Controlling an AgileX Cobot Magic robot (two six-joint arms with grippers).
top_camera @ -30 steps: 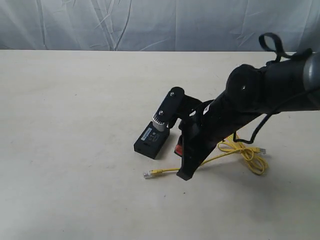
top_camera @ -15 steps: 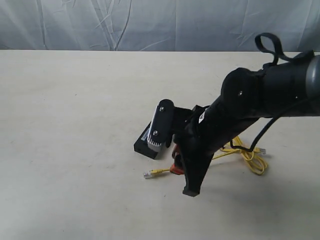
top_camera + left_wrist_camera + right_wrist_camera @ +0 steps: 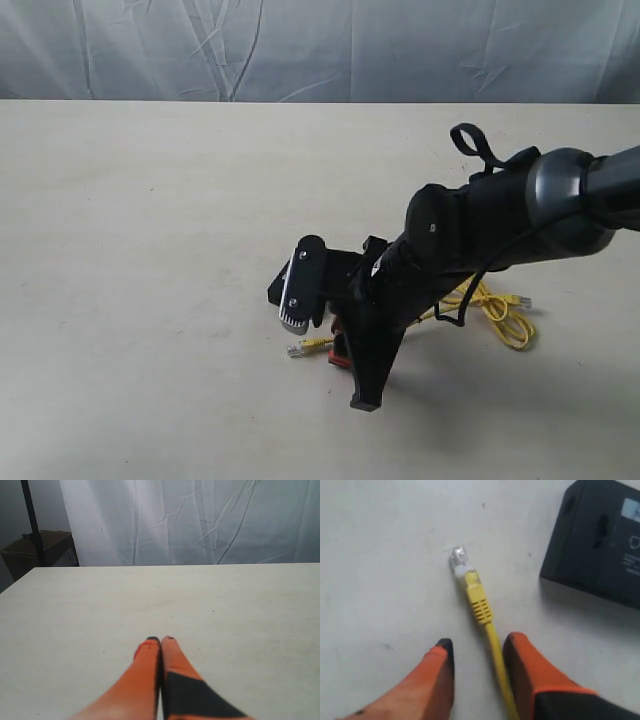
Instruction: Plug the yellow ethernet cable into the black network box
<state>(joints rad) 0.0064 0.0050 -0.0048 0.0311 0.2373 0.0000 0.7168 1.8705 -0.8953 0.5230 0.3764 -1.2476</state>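
The yellow ethernet cable (image 3: 479, 600) lies flat on the table, its clear plug (image 3: 458, 559) pointing away from my right gripper (image 3: 479, 647). That gripper is open and low over the table; the cord runs between its orange fingers, closer to one, and is not pinched. The black network box (image 3: 600, 545) sits just beside the plug. In the exterior view the right arm covers most of the box (image 3: 274, 293); the plug (image 3: 297, 349) pokes out by the gripper (image 3: 336, 350), and the cable's loop (image 3: 500, 315) lies behind the arm. My left gripper (image 3: 161, 640) is shut, holding nothing.
A pale table (image 3: 150, 250) spreads around the work spot, with a grey cloth backdrop (image 3: 300, 50) behind it. A dark stand and a brown box (image 3: 35, 550) sit beyond the table's far corner in the left wrist view.
The right arm has swung down and toward the front, bringing its gripper onto the cable near the plug. Its jaws have opened. The cable and box have not moved.
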